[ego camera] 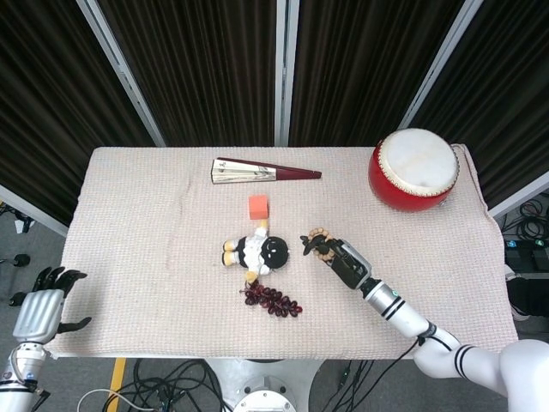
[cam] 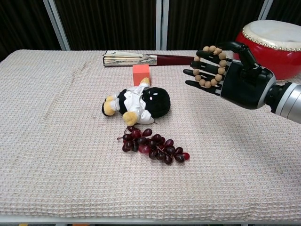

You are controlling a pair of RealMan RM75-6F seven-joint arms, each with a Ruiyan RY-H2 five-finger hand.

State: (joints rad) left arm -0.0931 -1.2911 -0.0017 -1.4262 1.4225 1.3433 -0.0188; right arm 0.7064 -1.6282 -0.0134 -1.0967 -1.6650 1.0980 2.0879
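Note:
My right hand [cam: 230, 77] [ego camera: 337, 256] hovers above the cloth just right of the plush doll [cam: 138, 103] [ego camera: 256, 252], with a wooden bead bracelet [cam: 210, 66] [ego camera: 316, 243] looped over its outstretched fingers. The doll lies on its side with a black head and white shirt. A bunch of dark red grapes [cam: 153, 146] [ego camera: 272, 299] lies in front of the doll. An orange block [cam: 140, 74] [ego camera: 258, 206] stands behind it. My left hand [ego camera: 41, 307] hangs off the table's left front corner, fingers apart, holding nothing.
A folded fan [ego camera: 257, 172] [cam: 141, 59] lies at the back centre. A red drum [ego camera: 414, 169] [cam: 275, 42] stands at the back right. A beige woven cloth [ego camera: 129, 223] covers the table.

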